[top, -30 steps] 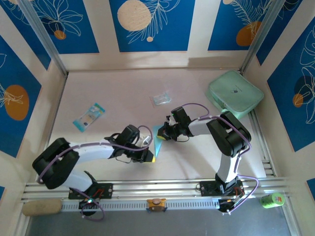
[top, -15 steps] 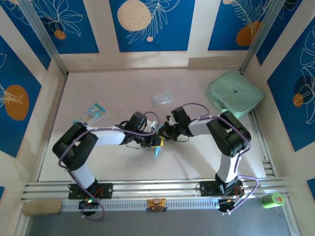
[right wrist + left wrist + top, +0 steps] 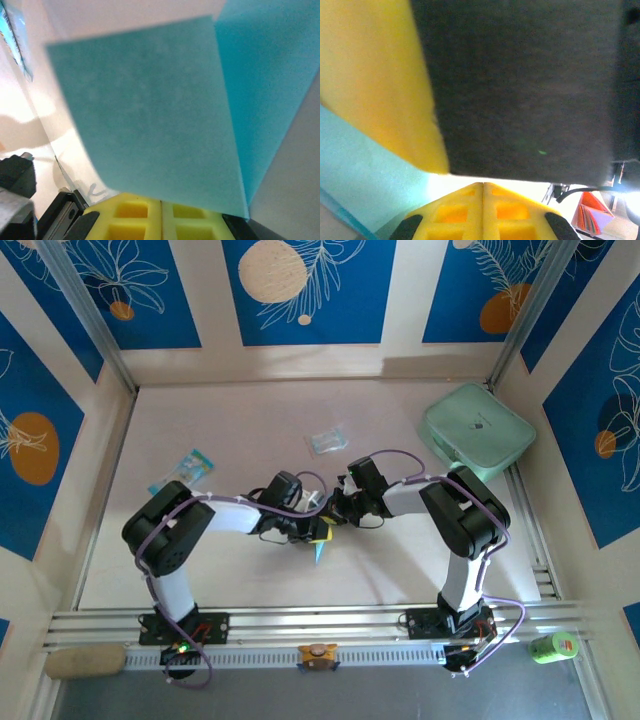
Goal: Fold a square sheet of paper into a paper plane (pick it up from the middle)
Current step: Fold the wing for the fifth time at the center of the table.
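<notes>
1. The sheet point(image 3: 320, 549) is at mid-tabletop point(image 3: 220, 420), between the two hands. In the top view a narrow blue tip pokes out below them. I cannot tell how far it is folded.
2. The right hand point(image 3: 336, 510) has its fingers pressed together. In its wrist view the sheet rises from between them as two blue faces meeting at an edge, so I judge it is pinching the sheet.
3. The left hand point(image 3: 316, 531) is also pressed together, touching or just beside the right one. Its wrist view shows blue paper at lower left, beside the fingers and not clearly between them. I cannot tell whether it grips the sheet.
4. Tearing is a risk. If both hands do pinch the thin paper and either pulls away, the sheet could rip or a corner could crumple.
5. Collision is a risk. The hands sit so close that the right hand looms directly in front of the left wrist camera. A small sideways move could knock them together and shift the grip.
6. Slipping is a risk. Much of the sheet appears to stand up off the tabletop, so releasing one hand may let it swing, droop, or spring a crease open.
7. A poor crease is a risk. Where the paper has nothing firm behind it, a fold pressed there could land crooked and give a lopsided result.
</notes>
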### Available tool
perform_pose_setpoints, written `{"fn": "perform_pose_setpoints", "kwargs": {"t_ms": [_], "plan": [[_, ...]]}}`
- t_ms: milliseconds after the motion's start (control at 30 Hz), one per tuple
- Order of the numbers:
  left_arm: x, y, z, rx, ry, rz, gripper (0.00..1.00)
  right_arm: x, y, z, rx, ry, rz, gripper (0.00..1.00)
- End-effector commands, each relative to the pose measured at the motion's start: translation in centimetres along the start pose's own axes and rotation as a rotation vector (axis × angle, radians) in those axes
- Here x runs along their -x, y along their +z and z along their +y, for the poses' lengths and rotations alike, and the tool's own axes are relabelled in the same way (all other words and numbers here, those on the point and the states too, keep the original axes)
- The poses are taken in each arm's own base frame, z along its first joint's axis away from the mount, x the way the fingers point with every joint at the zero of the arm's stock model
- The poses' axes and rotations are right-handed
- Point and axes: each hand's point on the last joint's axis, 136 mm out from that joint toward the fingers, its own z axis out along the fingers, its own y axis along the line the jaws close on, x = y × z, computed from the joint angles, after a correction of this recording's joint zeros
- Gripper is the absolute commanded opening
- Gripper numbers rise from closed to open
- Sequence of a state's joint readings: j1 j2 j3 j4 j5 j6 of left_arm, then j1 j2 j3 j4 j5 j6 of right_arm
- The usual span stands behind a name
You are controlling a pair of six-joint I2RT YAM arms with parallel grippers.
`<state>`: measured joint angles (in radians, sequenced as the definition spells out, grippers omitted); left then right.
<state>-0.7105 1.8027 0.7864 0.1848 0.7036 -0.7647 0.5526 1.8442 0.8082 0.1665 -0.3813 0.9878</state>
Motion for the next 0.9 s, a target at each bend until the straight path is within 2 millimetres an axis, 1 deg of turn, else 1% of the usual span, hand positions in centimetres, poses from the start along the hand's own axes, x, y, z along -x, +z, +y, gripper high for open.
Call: {"fn": "perform_pose_setpoints", "kwargs": {"t_ms": [0, 300, 533, 733, 867], "plan": [[-0.4, 0.3, 1.0, 0.018, 0.022, 0.007, 0.0, -1.8, 1.1, -7.2, -0.236, 0.144, 0.027, 0.06], [-3.3, 0.5, 2.8, 0.051, -0.004, 0.048, 0.0, -1.8, 1.1, -7.5, -0.246, 0.149, 0.029, 0.06], [-4.2, 0.1, 2.5, 0.058, 0.007, 0.067, 0.0, -1.9, 1.1, -7.7, -0.252, 0.152, 0.028, 0.06], [-5.9, -0.3, 2.4, 0.074, 0.009, 0.104, 0.0, -1.9, 1.0, -7.8, -0.255, 0.154, 0.028, 0.06], [-6.6, -0.5, 2.3, 0.093, 0.022, 0.122, 0.0, -1.9, 1.0, -7.8, -0.255, 0.154, 0.028, 0.06]]}}
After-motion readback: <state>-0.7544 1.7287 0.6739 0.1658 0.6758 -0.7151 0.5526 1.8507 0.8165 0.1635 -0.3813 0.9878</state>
